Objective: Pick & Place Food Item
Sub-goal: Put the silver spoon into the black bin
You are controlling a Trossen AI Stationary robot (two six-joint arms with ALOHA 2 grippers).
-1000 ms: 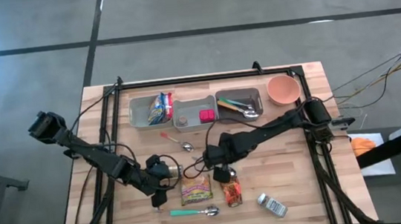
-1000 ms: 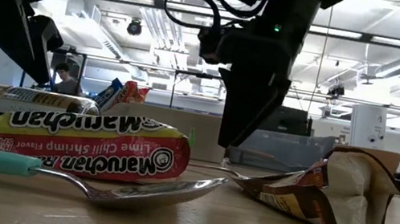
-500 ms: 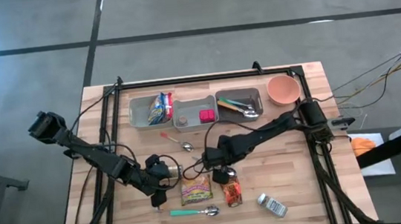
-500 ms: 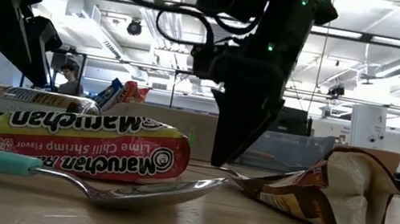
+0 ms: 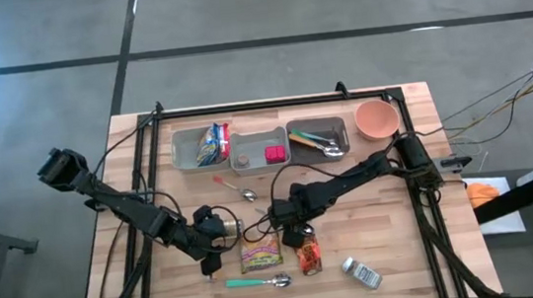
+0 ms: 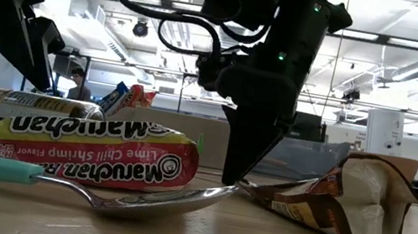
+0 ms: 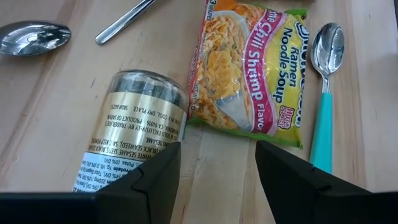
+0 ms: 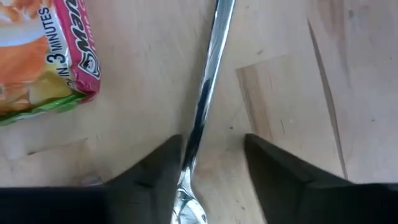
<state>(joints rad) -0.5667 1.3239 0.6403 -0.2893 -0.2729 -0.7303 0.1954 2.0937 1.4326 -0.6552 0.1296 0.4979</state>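
Note:
A Maruchan ramen pack (image 5: 260, 254) lies flat on the table, and a brown snack bag (image 5: 308, 257) lies to its right. A gold-labelled jar (image 7: 137, 134) lies on its side beside the pack. My right gripper (image 8: 214, 174) points down between the pack and the bag, low over the table (image 6: 235, 172). Its fingers are open on either side of a metal spoon's handle (image 8: 208, 81). My left gripper (image 7: 217, 180) hangs open over bare wood, near the jar and the ramen pack (image 7: 249, 68), with nothing between its fingers. My right gripper comes from above with its fingers lying across the metal spoon's handle (image 8: 194, 140). The handle runs close along the inner edge of one finger (image 8: 165, 171), with a gap to the other. I cannot tell whether that finger touches it. The spoon lies flat on the table.
A teal-handled spoon (image 5: 258, 283) lies near the front edge, and a small bottle (image 5: 362, 273) lies at the front right. Three grey trays (image 5: 245, 136) (image 5: 317, 124) and a pink bowl (image 5: 376, 118) stand along the back. Another spoon (image 5: 236, 188) lies mid-table.
My right gripper has sunk toward the table between the ramen pack and the brown bag, still pointing steeply down. Nothing on the table has moved.

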